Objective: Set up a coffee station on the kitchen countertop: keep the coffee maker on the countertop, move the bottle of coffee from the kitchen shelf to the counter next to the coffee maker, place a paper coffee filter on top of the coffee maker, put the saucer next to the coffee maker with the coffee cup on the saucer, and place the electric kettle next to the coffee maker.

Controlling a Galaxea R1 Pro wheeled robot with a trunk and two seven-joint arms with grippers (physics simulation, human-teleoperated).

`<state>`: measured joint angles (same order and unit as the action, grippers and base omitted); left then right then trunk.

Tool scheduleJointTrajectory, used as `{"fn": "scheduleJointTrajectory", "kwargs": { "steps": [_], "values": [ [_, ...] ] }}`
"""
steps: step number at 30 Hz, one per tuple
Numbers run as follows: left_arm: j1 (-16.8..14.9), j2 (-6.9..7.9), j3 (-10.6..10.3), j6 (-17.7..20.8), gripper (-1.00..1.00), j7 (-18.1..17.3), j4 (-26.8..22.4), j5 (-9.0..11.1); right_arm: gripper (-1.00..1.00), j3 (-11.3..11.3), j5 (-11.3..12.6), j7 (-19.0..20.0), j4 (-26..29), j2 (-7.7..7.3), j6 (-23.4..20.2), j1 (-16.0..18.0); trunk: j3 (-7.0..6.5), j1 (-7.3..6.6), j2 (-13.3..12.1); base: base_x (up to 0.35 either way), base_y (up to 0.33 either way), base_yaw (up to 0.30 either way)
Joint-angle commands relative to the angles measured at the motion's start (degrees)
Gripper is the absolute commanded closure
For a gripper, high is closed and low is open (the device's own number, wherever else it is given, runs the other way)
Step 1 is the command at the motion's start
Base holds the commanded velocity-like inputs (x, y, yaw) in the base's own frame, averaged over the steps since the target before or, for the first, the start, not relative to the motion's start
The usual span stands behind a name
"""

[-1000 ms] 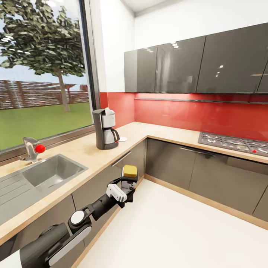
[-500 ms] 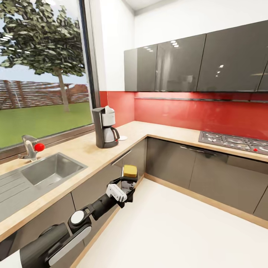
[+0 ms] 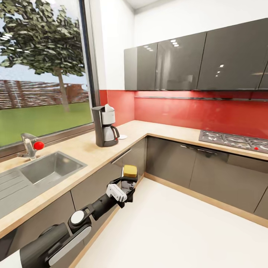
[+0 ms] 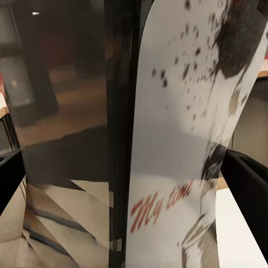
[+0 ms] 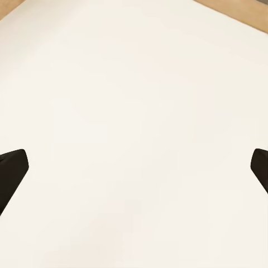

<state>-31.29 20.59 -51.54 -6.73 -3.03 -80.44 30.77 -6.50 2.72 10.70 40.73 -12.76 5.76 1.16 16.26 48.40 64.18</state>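
- I have the coffee bottle (image 3: 130, 171) in my left gripper (image 3: 128, 184), held upright out in front of the lower cabinets (image 3: 93, 190), below counter (image 3: 89, 150) height and well short of the coffee maker (image 3: 105, 126).
- The left jaws are clamped on the bottle's lower body; its yellow lid stands clear above the fingers.
- In the left wrist view the bottle (image 4: 167, 134) sits right against the lens: a dark glassy side and a white printed label with red script.
- I judge it rigid, smooth and probably slippery, likely glass, so breakable if dropped. Weight looks moderate. A mid-body grip, below the lid, seems right, and I would set it down gently and flat.
- The coffee maker stands on the counter by the window, with something white on top, possibly a filter, though it is too small to be sure.
- A small pale disc (image 3: 122, 137) lies just beside the maker; it could be the saucer, but I cannot tell.
- My right gripper (image 5: 134, 167) has its jaws wide apart with nothing between them, over bare pale floor (image 5: 134, 100).
- Both left fingers (image 4: 11, 178) show in the wrist view, one at each side of the bottle, but I cannot judge how squarely they bear.
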Motion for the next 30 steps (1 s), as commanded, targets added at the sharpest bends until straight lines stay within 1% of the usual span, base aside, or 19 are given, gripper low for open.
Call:
{"fn": "scheduleJointTrajectory", "kwargs": {
  "steps": [1,11,21,25,30],
  "values": [
    [-0.09,0.05,-0.14,-0.21,1.00,-0.14,0.01,0.61,-1.00,-0.18,0.30,0.46,-0.04,0.02,0.13,0.04,0.07,0.00,0.05,0.000,0.000,0.000],
    [-0.09,0.01,-0.17,-0.21,1.00,-0.14,0.09,0.61,-1.00,-0.18,0.31,0.46,-0.15,-0.02,0.15,0.03,0.07,0.00,0.05,0.021,-0.011,0.000],
    [-0.09,-0.02,-0.14,-0.21,1.00,-0.14,0.11,0.61,-1.00,-0.17,0.27,0.40,-0.74,0.02,0.21,0.01,0.07,0.00,0.05,0.251,-0.103,0.000],
    [-0.09,-0.02,-0.14,-0.21,1.00,-0.14,0.16,0.61,-1.00,-0.11,0.21,0.38,-0.83,0.09,0.22,0.05,0.07,0.00,0.05,0.123,-0.031,0.000],
    [-0.09,-0.02,-0.14,-0.21,1.00,-0.14,0.35,0.61,-1.00,-0.10,0.19,0.35,-0.91,0.11,0.22,0.02,0.07,0.00,0.05,0.240,-0.098,0.000]
  ]
}}
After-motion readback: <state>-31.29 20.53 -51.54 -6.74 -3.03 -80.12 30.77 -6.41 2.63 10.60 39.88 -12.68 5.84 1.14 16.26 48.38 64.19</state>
